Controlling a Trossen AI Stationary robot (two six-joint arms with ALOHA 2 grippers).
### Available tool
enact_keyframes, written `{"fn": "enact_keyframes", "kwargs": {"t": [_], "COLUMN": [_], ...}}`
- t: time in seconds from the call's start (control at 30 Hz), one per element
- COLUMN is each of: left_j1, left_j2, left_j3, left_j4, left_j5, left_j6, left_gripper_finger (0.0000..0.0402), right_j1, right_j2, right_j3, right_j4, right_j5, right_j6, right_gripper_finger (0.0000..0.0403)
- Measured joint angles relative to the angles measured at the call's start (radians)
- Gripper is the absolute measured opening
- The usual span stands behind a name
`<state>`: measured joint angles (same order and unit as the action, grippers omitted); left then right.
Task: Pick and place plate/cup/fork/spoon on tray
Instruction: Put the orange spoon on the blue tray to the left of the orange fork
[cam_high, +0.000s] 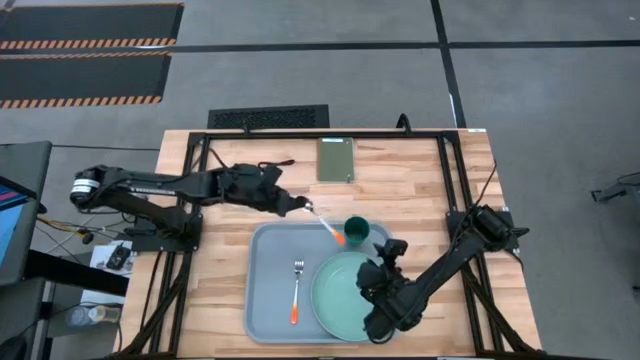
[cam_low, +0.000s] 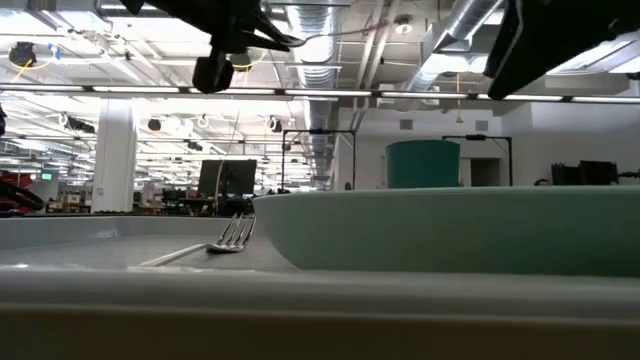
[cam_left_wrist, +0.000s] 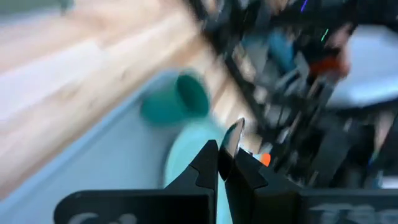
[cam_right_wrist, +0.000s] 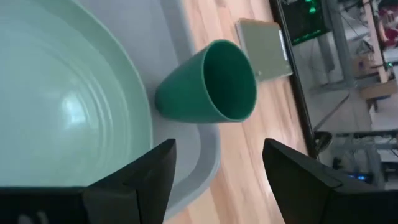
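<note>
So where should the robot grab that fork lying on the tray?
Take the fork by its orange handle from straight above, jaws across it. It lies flat on the tray, tines toward the table's far edge, with bare tray on both sides of the handle.

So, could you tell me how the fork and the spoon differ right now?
The fork lies flat on the tray, free of either gripper; the spoon is clamped in the left gripper, above the tray's far edge. The fork has tines, the spoon a rounded bowl. Both have orange handles.

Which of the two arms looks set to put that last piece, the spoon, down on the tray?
Likely the left: its gripper is shut on the spoon above the tray's far edge. The right gripper is open and empty over the plate.
</note>
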<state>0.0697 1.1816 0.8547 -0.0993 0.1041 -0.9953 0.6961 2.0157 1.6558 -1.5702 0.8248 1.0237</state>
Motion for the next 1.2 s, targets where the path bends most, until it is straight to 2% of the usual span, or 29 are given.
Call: {"fn": "enact_keyframes", "kwargs": {"t": [0.17, 0.27, 0.37, 0.47, 0.53, 0.73, 1.0, 1.2], "left_j1": [0.011, 0.008, -0.003, -0.011, -0.02, -0.056, -0.147, -0.205], "left_j2": [-0.064, -0.096, -0.121, -0.137, -0.144, -0.107, 0.048, 0.132], "left_j3": [0.0, 0.0, 0.0, 0.0, 0.0, -0.002, -0.002, -0.002], "left_j4": [-0.212, -0.321, -0.408, -0.49, -0.548, -0.716, -0.664, -0.545], "left_j5": [0.121, 0.143, 0.168, 0.212, 0.228, 0.209, 0.249, 0.249], "left_j6": [0.061, 0.072, 0.101, 0.133, 0.169, 0.244, 0.278, 0.225], "left_gripper_finger": [0.0, 0.0, 0.0, 0.0, 0.0, 0.0, 0.0, 0.0], "right_j1": [0.036, 0.068, 0.12, 0.18, 0.219, 0.324, 0.403, 0.439], "right_j2": [-0.05, -0.121, -0.21, -0.324, -0.404, -0.589, -0.702, -0.749], "right_j3": [0.0, 0.0, 0.0, 0.0, 0.0, 0.001, 0.001, -0.003], "right_j4": [0.0, -0.001, 0.004, 0.011, 0.018, 0.02, 0.001, 0.0], "right_j5": [-0.043, -0.072, -0.052, 0.013, 0.093, 0.279, 0.382, 0.384], "right_j6": [0.0, -0.001, -0.014, -0.01, 0.001, 0.003, -0.013, -0.03], "right_gripper_finger": [0.0265, 0.0265, 0.0265, 0.0265, 0.0265, 0.0265, 0.0265, 0.0265]}}
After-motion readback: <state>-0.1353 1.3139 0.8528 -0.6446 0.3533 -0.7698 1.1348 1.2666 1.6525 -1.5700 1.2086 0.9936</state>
